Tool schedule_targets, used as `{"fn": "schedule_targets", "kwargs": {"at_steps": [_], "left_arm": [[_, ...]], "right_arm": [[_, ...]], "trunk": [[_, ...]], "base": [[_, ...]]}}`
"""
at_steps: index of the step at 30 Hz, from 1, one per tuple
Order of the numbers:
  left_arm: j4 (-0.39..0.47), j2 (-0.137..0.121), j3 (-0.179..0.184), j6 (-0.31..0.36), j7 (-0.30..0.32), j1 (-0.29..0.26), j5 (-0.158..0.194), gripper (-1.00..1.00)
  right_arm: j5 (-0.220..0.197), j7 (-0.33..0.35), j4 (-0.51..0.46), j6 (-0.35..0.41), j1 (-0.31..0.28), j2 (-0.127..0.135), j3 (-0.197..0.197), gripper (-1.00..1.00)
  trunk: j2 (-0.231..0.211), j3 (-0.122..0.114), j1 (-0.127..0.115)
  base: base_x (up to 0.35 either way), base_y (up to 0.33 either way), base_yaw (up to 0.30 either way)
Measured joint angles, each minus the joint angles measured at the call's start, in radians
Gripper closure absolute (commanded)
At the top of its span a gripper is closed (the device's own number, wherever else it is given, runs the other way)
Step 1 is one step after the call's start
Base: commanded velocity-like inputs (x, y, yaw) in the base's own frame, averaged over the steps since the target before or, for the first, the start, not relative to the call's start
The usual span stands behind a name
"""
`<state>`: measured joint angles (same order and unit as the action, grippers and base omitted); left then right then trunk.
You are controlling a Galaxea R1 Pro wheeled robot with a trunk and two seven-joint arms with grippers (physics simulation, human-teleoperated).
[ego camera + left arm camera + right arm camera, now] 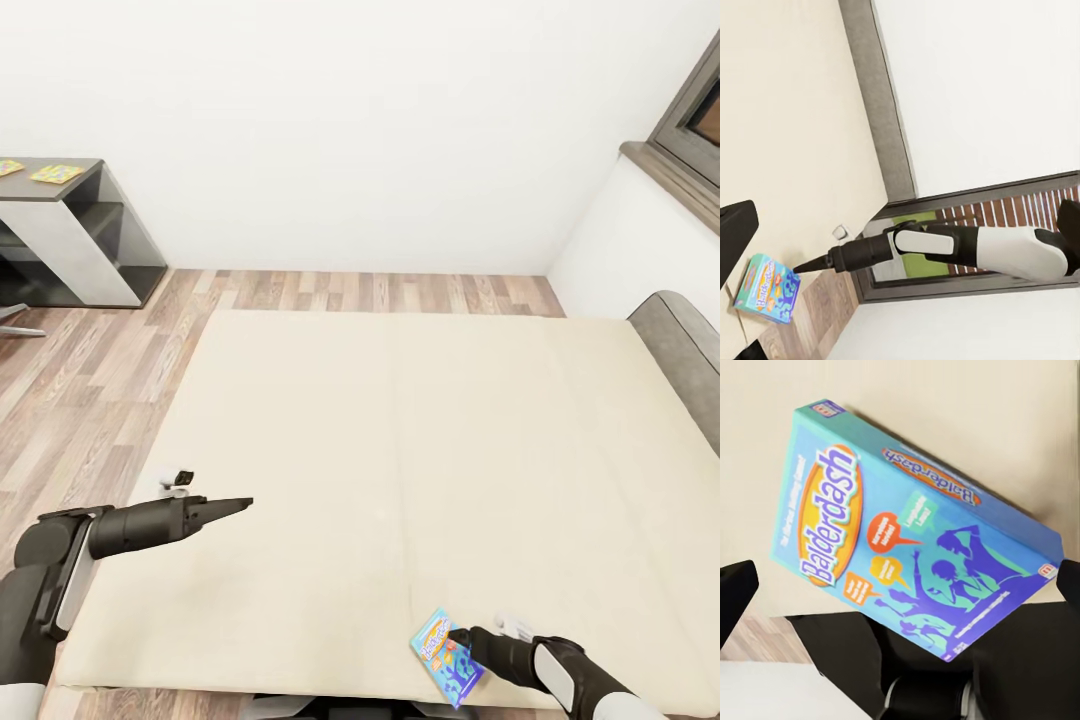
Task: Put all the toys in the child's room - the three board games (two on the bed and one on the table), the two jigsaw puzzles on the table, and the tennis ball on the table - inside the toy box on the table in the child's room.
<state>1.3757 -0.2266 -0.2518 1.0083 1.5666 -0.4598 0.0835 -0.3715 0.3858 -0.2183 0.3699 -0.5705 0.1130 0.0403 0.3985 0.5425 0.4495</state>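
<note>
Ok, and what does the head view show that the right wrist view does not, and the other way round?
The head view adds the whole bed, the table at the far left with two jigsaw puzzles on it, the window, and the left claw near the bed's edge. The right wrist view adds the print on the board game, which reads Balderdash, and one corner reaching past the mattress edge over the robot's dark body. Both share the blue board game at the near edge of the cream mattress.

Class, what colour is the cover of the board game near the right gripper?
The board game is mostly blue with an orange title oval, clearest in the right wrist view.
</note>
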Motion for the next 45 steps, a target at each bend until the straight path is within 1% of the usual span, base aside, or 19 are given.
{"fn": "schedule_targets", "kwargs": {"at_steps": [8,32,45], "left_arm": [[0.000,0.000,-0.001,-0.002,0.000,0.000,0.000,-1.00],[0.000,0.000,0.000,-0.003,0.000,0.000,0.000,-1.00],[0.000,0.000,0.000,-0.004,0.000,0.000,0.000,-1.00]], "right_arm": [[-0.001,-0.002,0.000,-0.001,0.000,-0.001,0.008,-1.00],[-0.001,-0.010,0.000,0.004,0.000,-0.008,0.009,-1.00],[-0.001,-0.012,0.000,0.005,0.000,-0.005,0.010,-1.00]], "trunk": [[0.000,0.000,0.000],[0.000,0.000,0.000],[0.000,0.002,0.000]], "base": [[0.000,0.000,0.000],[0.000,0.000,0.000],[0.000,0.000,0.000]]}}
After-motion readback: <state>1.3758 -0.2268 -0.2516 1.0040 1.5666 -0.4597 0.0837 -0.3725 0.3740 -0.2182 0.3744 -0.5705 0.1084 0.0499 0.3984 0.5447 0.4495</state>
